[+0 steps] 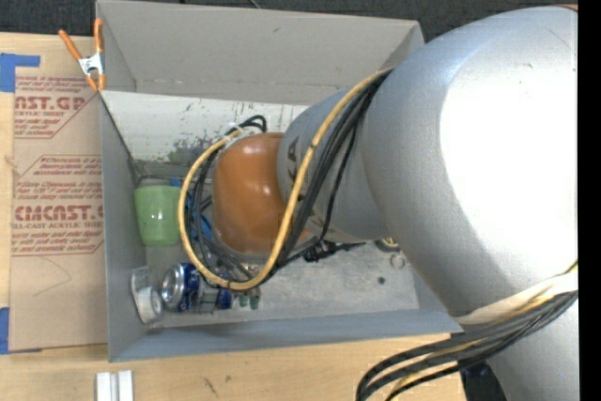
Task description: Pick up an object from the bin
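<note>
A pale green cup (158, 213) lies against the bin's left wall, just left of the arm's orange cover. Below it, in the front left corner, a crushed blue and silver can (184, 287) lies on its side. A clear plastic piece (143, 294) rests against the can's left end. The can's right end runs under the looped cables below the cover.
The big grey arm comes in from the right, and its orange cover and cable loops hang over the middle of the bin and hide the floor beneath. A small pale thing (389, 245) lies on the floor at the arm's edge, right of centre.
</note>
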Motion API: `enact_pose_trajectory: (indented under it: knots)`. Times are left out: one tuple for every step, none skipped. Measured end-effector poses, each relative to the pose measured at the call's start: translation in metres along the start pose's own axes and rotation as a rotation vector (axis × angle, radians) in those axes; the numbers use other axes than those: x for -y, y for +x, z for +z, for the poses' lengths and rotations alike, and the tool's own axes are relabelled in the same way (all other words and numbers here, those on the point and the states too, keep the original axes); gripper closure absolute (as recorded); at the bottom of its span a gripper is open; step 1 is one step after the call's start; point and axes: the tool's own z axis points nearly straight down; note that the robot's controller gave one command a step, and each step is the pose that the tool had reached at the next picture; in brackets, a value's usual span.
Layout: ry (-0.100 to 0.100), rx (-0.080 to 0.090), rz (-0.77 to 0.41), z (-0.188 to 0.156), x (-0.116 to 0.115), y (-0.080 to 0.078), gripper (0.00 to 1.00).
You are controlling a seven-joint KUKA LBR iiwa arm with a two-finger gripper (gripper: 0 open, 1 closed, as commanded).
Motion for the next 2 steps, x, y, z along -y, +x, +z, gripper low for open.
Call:
enact_pose_trajectory:
  knots:
    - [-0.003,0.009,-0.011,-0.1286,-0.0077,-0.0064,1.0]
    - [0.0,0.001,-0.011,-0.1242,-0.0069,-0.0048,0.0]
